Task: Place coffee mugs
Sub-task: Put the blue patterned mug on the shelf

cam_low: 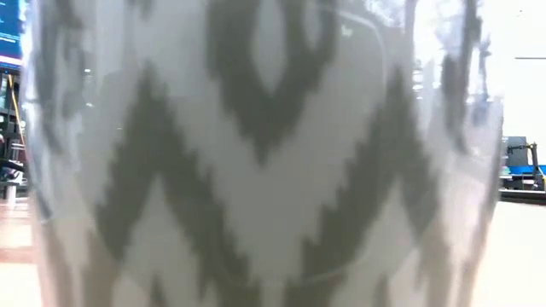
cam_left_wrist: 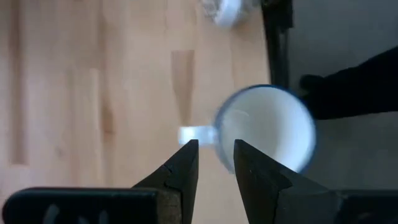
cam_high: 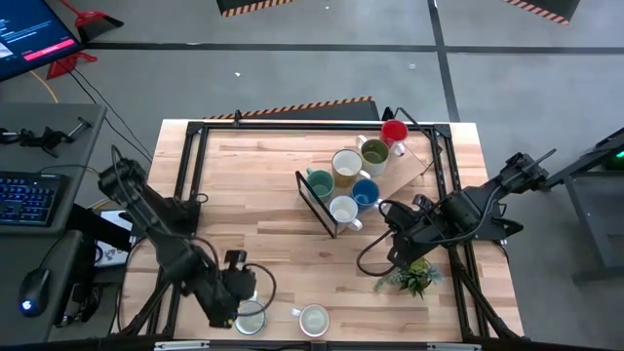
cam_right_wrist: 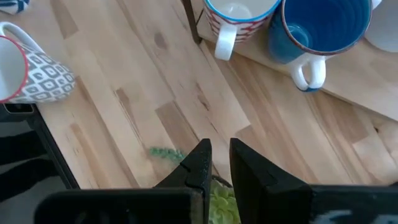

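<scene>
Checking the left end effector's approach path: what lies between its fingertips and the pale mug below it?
Nothing but bare wood: in the left wrist view the left end effector hangs just short of the pale mug, by its handle.

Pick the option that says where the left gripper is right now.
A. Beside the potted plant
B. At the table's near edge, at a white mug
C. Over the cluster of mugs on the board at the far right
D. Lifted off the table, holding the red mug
B: the left gripper is at the near edge, its fingers above the white mug's handle.
</scene>
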You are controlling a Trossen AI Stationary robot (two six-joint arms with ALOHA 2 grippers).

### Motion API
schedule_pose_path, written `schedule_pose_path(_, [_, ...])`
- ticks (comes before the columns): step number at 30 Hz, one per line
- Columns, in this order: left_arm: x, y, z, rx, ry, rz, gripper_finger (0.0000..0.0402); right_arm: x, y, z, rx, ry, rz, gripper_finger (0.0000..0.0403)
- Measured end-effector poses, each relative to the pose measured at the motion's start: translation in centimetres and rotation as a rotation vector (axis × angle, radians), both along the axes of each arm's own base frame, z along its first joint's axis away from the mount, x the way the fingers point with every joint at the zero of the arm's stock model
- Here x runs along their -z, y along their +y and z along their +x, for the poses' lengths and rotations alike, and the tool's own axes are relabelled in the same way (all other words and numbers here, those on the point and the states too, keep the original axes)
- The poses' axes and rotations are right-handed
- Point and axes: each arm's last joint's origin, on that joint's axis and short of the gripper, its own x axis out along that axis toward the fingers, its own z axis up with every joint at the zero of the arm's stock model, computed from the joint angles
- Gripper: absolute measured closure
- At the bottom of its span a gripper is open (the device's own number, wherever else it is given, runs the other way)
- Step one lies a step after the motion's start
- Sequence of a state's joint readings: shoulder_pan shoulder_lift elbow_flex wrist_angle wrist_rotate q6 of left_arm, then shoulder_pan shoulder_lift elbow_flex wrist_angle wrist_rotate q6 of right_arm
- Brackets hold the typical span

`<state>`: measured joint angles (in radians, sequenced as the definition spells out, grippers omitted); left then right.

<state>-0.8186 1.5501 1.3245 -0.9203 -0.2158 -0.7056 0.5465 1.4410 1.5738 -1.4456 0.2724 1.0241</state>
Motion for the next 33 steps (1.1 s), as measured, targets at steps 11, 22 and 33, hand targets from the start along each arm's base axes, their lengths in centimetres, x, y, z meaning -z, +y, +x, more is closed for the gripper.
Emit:
schedule_pose_path(11, [2.0, -2.6, 0.7, -0.192, 0.167, -0.057, 0.0293, 0.0, 0.0, 0.0, -0.005, 0.001, -0.007, 0.0354])
schedule_pose_path(22, [3.6, -2.9, 0.6, -0.355, 0.295, -0.062, 0.0293, 0.0, 0.0, 0.0, -0.032, 0.004, -0.018, 0.0349])
schedule_pose_path(33, [3.5, -3.6, 1.0, -0.389, 0.278, -0.158, 0.0293, 0.0, 0.0, 0.0, -0.034, 0.007, -0.021, 0.0349])
